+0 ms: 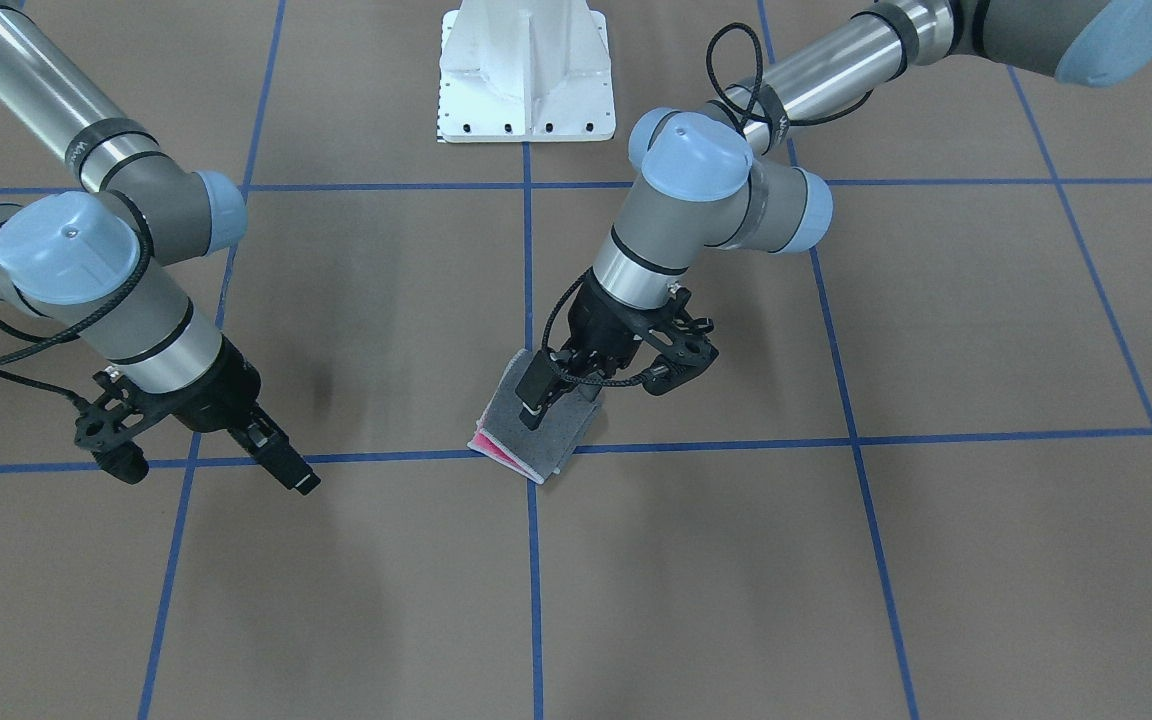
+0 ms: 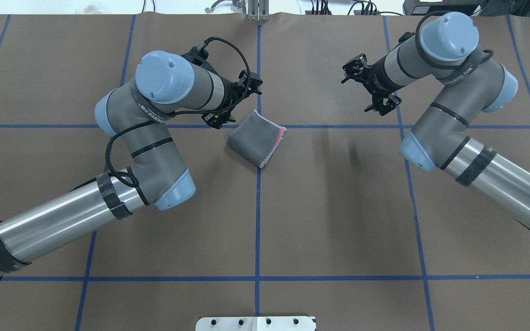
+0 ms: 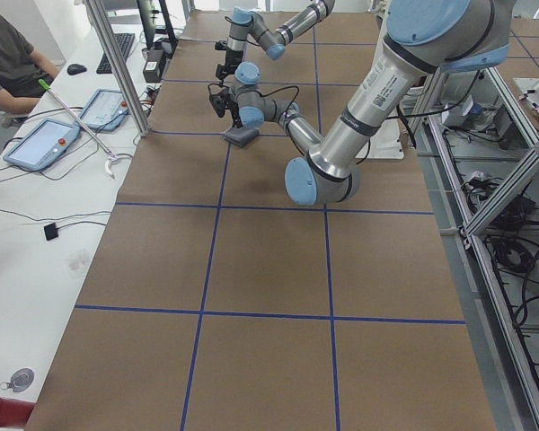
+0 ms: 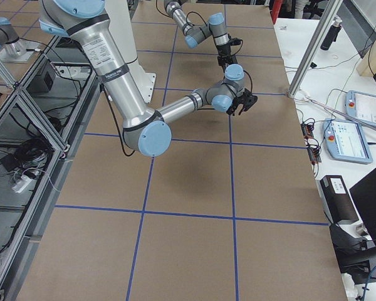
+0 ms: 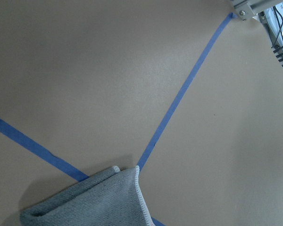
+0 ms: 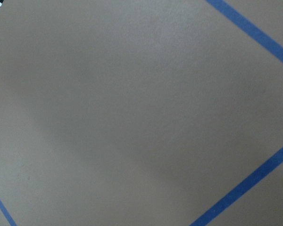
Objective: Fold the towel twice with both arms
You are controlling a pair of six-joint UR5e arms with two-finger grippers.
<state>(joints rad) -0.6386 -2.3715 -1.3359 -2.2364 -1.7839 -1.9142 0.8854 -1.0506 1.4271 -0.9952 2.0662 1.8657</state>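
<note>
No text can be read for certain.
Small lettering runs along the left arm (image 3: 364,99) and the right arm (image 4: 106,55), but it is too small and blurred to make out.

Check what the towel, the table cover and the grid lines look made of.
Towel: looped terry cloth by its nubby texture, matte dark grey outside, pink showing at the open edge, pale stitched hem.
Table cover: flat matte brown sheet, probably paper or card; no weave or sheen shows.
Grid lines: likely blue adhesive tape, thin flat strips laid on the cover.
</note>
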